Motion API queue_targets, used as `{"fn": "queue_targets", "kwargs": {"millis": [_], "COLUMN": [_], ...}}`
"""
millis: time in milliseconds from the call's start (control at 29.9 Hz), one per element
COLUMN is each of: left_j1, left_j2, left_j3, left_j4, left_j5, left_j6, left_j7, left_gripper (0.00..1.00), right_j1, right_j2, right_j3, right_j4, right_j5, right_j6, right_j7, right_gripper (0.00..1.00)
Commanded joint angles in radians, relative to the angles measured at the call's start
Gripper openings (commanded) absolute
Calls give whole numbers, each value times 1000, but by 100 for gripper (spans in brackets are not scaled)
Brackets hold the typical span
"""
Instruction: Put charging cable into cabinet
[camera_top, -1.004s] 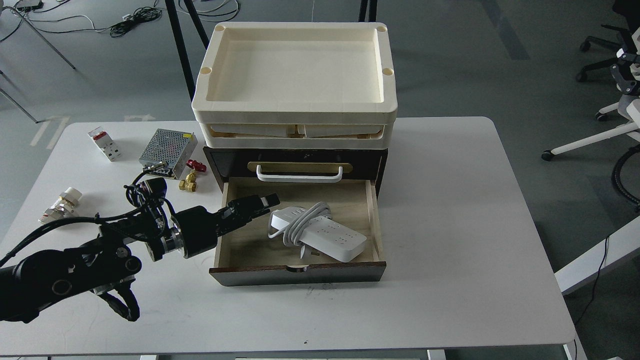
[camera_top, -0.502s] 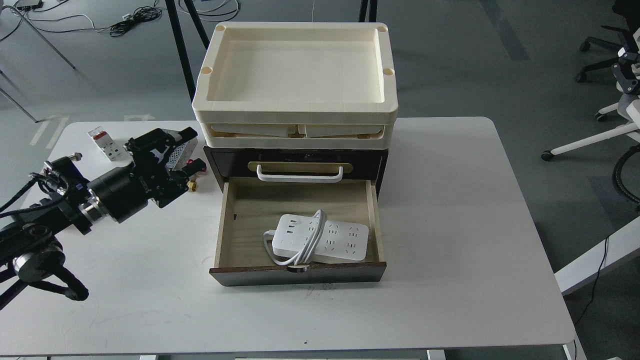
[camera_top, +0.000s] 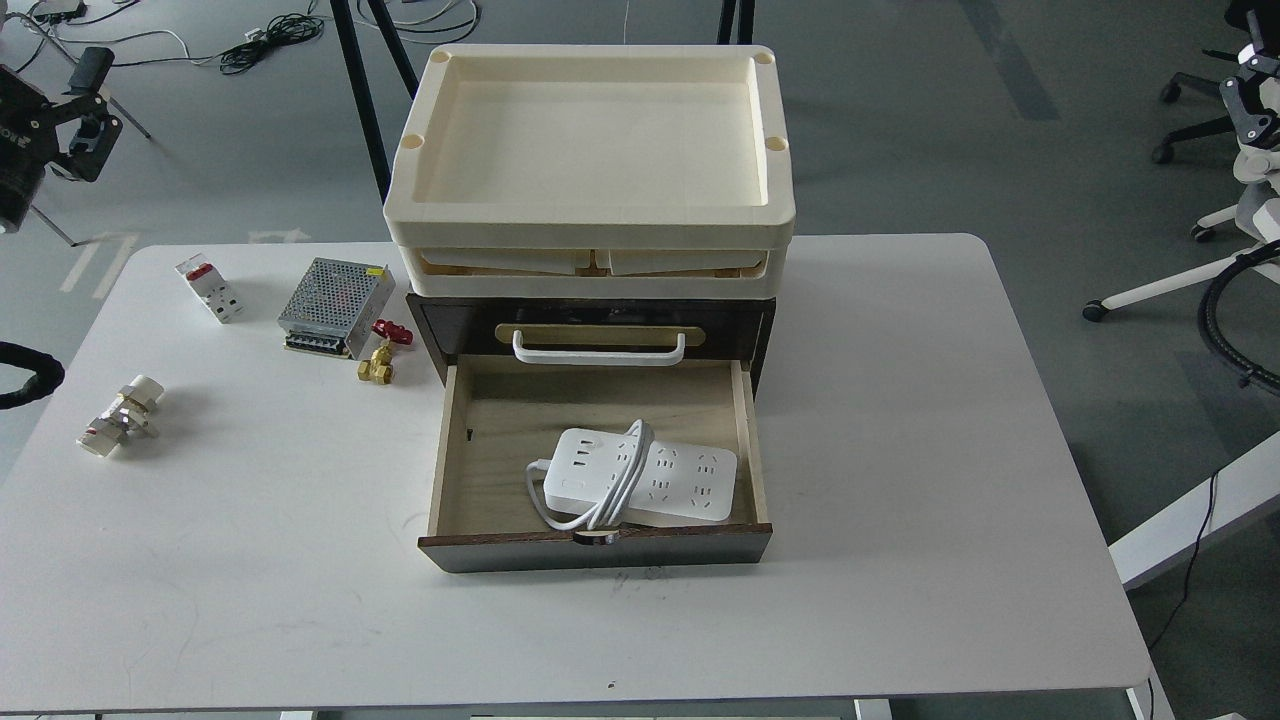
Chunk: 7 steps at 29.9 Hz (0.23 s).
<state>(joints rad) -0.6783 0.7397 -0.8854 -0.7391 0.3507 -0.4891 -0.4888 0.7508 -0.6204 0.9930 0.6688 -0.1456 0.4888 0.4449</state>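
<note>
White table (camera_top: 900, 420) over grey floor: charging cable (camera_top: 640, 478) lies flat in the cabinet (camera_top: 600, 545) drawer's near half, pulled open. Left gripper (camera_top: 85, 105) far left, jaws spread, empty. Cream trays (camera_top: 590, 215) stacked above.

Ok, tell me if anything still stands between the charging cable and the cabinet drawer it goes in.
Nothing visible does. The charging cable already lies flat inside the open lower drawer of the cabinet, cord looped over it. The left gripper is far off at the upper left, holding nothing visible.
</note>
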Motion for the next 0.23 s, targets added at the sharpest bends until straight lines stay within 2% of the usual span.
{"fn": "queue_targets", "kwargs": {"millis": [0,201], "left_j1": [-7,3], "left_j2": [-23,-34], "left_j3": [-1,2], "left_j4": [4,4], "left_j5": [-1,-1], "left_j6": [0,0], "left_j7": [0,0], "left_gripper": [92,93], "right_j1": [12,22], "right_j2": [60,68], "right_j3": [3,75], "right_j4": [-3,6], "right_j5": [-2,0], "right_j6": [0,0], "right_j7": [1,9], "right_gripper": [99,99]}}
